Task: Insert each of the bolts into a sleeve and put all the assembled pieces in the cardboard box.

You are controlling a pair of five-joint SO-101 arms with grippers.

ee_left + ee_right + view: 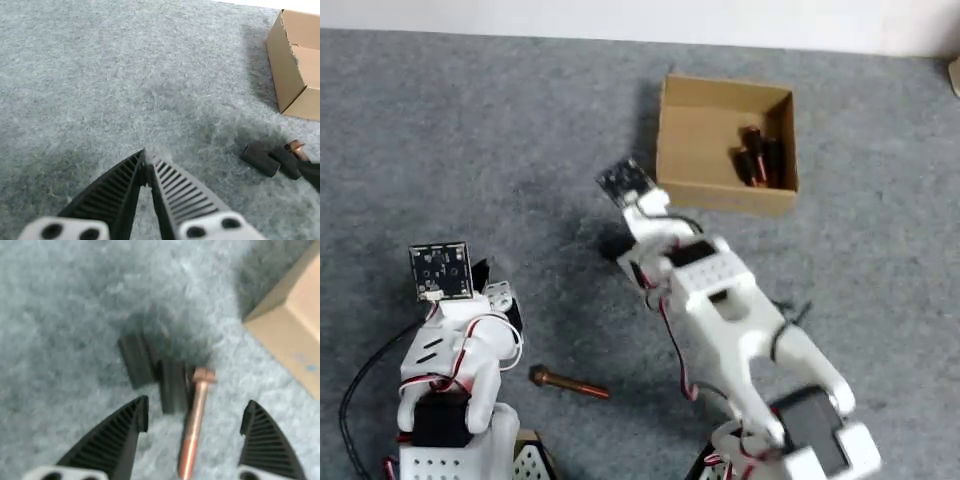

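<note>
On grey carpet (pixel 470 130) edged by a white strip (pixel 620 15), left pincer (pixel 147 161) is pinched together, right pincer (pixel 195 406) spread wide.

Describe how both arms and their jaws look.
Both the left arm and right arm have white plastic shells with black servo blocks, red and black cables looping along them, and a black square camera board at the wrist. The jaws are black, tapered and ribbed inside, on white mounts.

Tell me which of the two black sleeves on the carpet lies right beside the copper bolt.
The sleeve between the bolt and the other sleeve; that other one has no bolt beside it.
</note>
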